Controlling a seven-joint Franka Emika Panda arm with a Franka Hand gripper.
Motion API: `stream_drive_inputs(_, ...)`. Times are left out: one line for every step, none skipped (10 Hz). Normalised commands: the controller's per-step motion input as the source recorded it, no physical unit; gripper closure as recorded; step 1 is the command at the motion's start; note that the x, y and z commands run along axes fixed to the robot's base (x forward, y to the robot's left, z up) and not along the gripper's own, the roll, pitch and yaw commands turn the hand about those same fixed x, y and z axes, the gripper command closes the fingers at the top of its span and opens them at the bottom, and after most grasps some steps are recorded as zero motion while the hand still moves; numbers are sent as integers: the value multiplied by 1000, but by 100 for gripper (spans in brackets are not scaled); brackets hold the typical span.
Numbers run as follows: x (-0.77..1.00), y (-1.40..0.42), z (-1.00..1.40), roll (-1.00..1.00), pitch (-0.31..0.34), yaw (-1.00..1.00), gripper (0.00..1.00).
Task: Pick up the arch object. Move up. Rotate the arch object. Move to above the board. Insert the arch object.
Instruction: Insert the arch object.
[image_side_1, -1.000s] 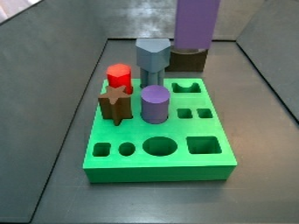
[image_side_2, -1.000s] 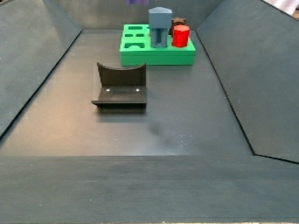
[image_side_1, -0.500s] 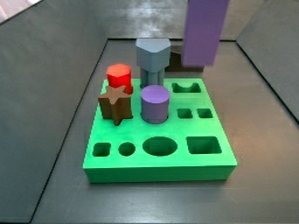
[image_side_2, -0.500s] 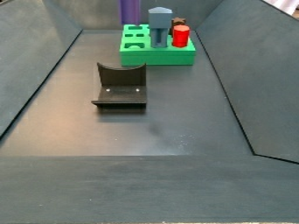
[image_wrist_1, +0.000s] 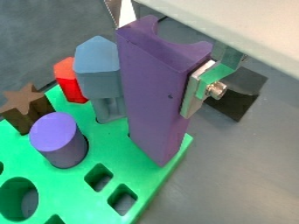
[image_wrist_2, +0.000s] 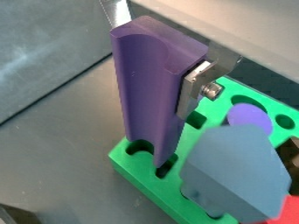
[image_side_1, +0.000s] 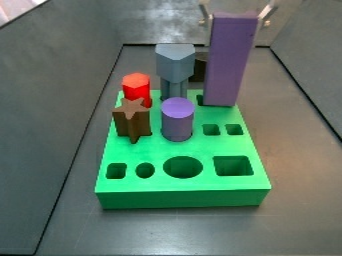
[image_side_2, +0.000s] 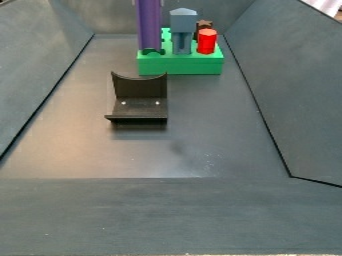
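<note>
Now upright, arch object (image_side_1: 227, 60) in end effector (image_wrist_1: 152, 61), bottom at board (image_side_1: 201, 185).

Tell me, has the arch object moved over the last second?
Yes. Held in the tool, the arch object has come down toward the board, its base now at the top face.

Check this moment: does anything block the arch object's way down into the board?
The board's top face beside the slot does. The hand grips the arch object upright, its lower end off to one side of the board's slot in both wrist views. The grey block stands beside it, apart.
</note>
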Motion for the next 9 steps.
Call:
stream_drive_inputs(-117,0,74,-13,-47,0,100)
stream_drive_inputs(0,46,80,-56,0,0,100)
stream_drive_inputs(0,117,0,0,-19,57,100)
stream_drive_inputs(6,83,-43,0,-23,171,100)
stream_drive_inputs(0,51,-109,0,-26,131,100)
stream_drive_inputs(-137,-9,-226,0,-171,57,100)
stream_drive_inputs(-20,-169,-280,0,-190,71,100)
stream_drive_inputs(29,-29,-343,0,-140,117,100)
stream_drive_inputs(26,0,-391,0,-131,200,100)
